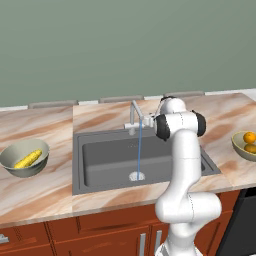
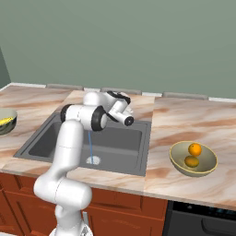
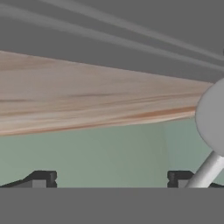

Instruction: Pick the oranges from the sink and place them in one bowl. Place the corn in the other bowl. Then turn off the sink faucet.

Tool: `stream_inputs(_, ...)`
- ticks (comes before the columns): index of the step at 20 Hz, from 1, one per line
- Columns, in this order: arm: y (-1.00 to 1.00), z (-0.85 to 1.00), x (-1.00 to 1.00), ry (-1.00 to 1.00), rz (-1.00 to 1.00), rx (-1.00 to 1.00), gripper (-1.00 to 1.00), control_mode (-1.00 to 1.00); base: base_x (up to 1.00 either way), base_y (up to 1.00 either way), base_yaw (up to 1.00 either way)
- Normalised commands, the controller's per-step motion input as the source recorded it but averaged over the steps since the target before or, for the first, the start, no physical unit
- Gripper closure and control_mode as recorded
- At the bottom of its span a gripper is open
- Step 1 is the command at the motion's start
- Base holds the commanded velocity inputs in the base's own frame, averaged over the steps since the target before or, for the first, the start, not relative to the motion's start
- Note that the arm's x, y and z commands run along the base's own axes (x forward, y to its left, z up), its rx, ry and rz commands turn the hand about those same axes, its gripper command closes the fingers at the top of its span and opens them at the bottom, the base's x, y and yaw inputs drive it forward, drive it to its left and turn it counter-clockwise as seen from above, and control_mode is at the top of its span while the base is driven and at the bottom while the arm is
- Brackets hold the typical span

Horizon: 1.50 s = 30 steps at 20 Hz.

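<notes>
Both oranges [image 2: 195, 149] lie in the olive-khaki bowl [image 2: 207, 167] on the counter right of the sink [image 1: 100, 165]. The corn [image 1: 28, 159] rests in the pale grey-green bowl [image 1: 12, 167] at the left. A thin blue stream of water [image 1: 140, 150] falls from the sink faucet [image 1: 133, 116] to the drain. My gripper [image 1: 149, 120] hovers just right of the faucet's base, behind the basin. In the hand view the gripper [image 3: 109, 179] is open with nothing between its fingertips [image 3: 41, 179], and a grey part of the faucet [image 3: 212, 118] stands close at the right.
The arm's elbow [image 1: 180, 125] hangs over the sink's back right corner. A green wall [image 1: 125, 45] rises just behind the counter. Wooden cabinets [image 1: 75, 235] and a dark appliance front [image 1: 245, 225] sit below the marbled countertop [image 1: 45, 195].
</notes>
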Motion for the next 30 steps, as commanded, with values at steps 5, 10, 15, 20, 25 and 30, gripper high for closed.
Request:
stream_inputs(5,0.16,-0.19,0.01,0.0,0.0,0.0,-1.0,-1.0,0.0,0.0,0.0)
stream_inputs(10,0.28,-0.16,0.01,0.0,0.0,0.0,-1.0,-1.0,0.0,0.0,0.0)
stream_inputs(15,0.31,-0.12,0.04,0.0,0.0,0.0,-1.0,-1.0,0.0,0.0,0.0)
stream_inputs(20,0.33,-0.16,0.05,0.0,0.06,0.0,-1.0,-1.0,0.0,0.0,0.0)
stream_inputs(25,0.3,-0.15,0.07,0.0,0.1,0.0,-1.0,-1.0,0.0,0.0,0.0)
stream_inputs(30,0.36,-0.14,0.03,0.0,0.06,0.0,-1.0,-1.0,0.0,0.0,0.0)
